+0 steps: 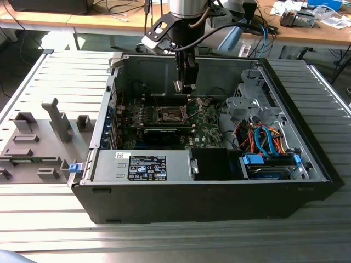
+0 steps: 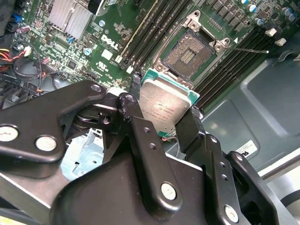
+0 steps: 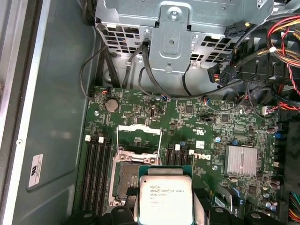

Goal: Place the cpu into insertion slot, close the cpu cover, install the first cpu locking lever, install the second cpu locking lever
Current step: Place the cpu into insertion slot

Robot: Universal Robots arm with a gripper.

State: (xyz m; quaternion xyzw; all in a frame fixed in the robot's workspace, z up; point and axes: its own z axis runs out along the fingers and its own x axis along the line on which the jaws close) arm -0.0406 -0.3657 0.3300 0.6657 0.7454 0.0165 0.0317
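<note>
Cpu (image 2: 164, 105) is pinched by two opposite edges between the black fingers (image 2: 140, 136) of the gripper (image 2: 161, 111), which are drawn in tight on it. Its silver top shows in both wrist views. It hangs in the air just beside the insertion slot (image 2: 187, 54) and does not touch it.

At the slatted table's (image 1: 33, 230) edge on the exterior view's left lies a grey tray (image 1: 38, 139) of upright holders. Next to it, mid-table, stands the open computer case (image 1: 192, 197). In the case's front corner on that side sits a silver box (image 1: 145, 164) with a dark label. Behind the box, a green board (image 1: 208, 129) covers the case floor.

On the board, long memory slots (image 3: 96, 168) run along both sides of the insertion slot (image 3: 124, 180). Its brownish contact field lies bare. The cpu cover (image 3: 139, 133) is swung open away from it, toward a perforated metal cage (image 3: 178, 33).

In the exterior view, the gripper (image 1: 186, 82) hangs inside the case near its back wall, above the slot. At the case's edge on the exterior view's right, a drive bay (image 1: 269, 164) holds blue and orange cables (image 1: 263, 137).
</note>
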